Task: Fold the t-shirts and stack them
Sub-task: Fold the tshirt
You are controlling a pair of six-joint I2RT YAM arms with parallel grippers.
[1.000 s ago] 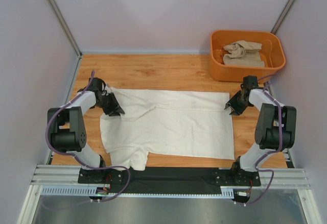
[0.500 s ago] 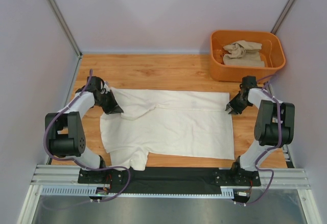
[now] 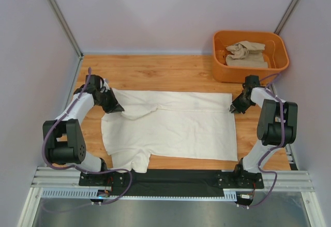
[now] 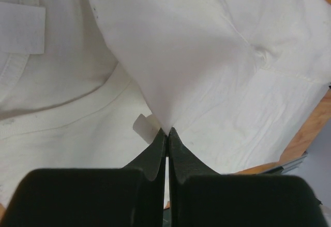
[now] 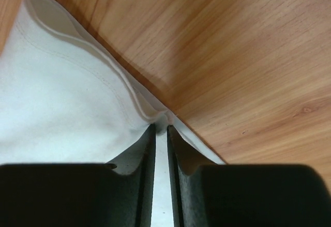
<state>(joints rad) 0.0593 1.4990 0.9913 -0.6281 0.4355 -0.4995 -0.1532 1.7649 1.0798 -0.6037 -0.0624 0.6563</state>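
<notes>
Jaws of left gripper (image 4: 166,132) and right gripper (image 5: 161,128) clamp cream-white t-shirt (image 3: 176,129) at its far edge.

White-black arms (image 3: 77,108), purple cables (image 3: 45,135)

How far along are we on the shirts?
Done: cream-white t-shirt spread on the table. In hand: left gripper and right gripper, jaws shut on its far corners; no finished fold visible. Left: sandy beige t-shirt crumpled in the orange tub; nothing stacked.
</notes>
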